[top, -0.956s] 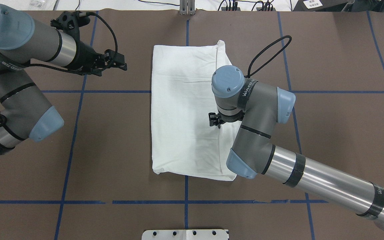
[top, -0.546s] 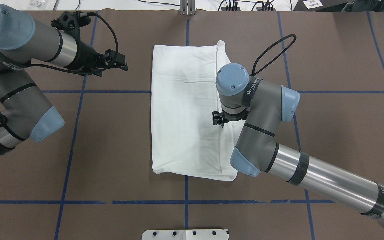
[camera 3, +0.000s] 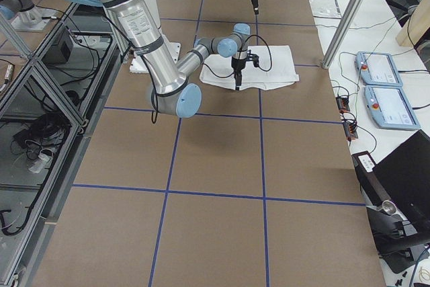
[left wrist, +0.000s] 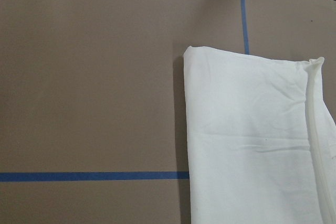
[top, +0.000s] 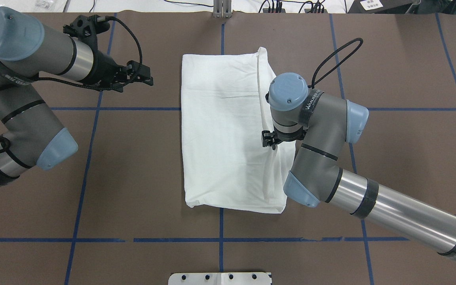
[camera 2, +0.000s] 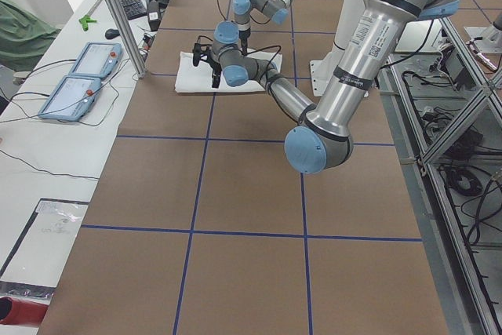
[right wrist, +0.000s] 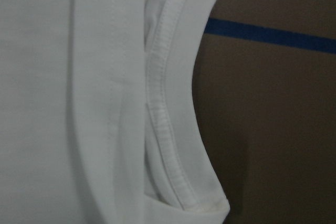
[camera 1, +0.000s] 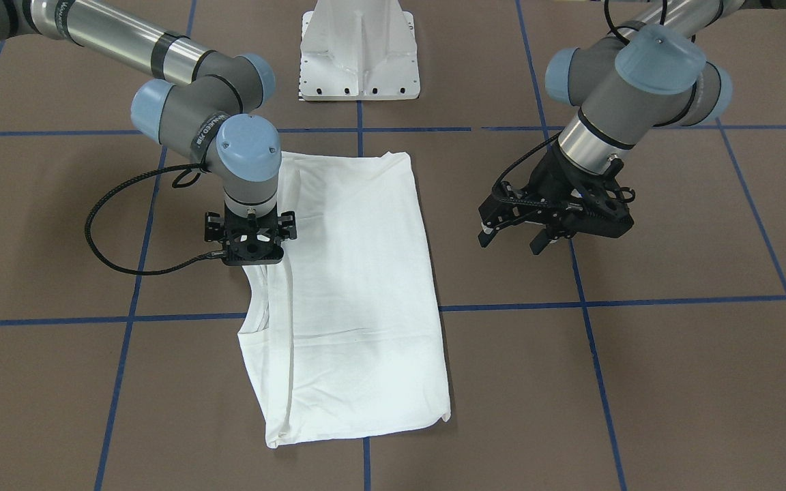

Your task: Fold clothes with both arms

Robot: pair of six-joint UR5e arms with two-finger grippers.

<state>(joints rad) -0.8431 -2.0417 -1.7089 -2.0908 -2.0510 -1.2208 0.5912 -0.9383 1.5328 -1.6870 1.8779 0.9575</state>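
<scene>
The white long-sleeved T-shirt [top: 224,130] is laid folded flat at the centre of the brown, blue-taped table [top: 133,178]. The black two-finger right gripper [camera 1: 251,247] is pointed down over its collar-side edge; its fingers are spread wide. The black two-finger left gripper [camera 1: 512,240] is held beside the shirt, apart from it, with fingers spread wide and empty.

Brown table [top: 133,178], blue tape lines [top: 93,240] marking a grid of large squares. White T-shirt [top: 220,134] lies flat mid-table, folded to a long rectangle, over a tape crossing. White metal pedestal [camera 1: 360,51] stands at the robot-side edge, apart from the shirt.
</scene>
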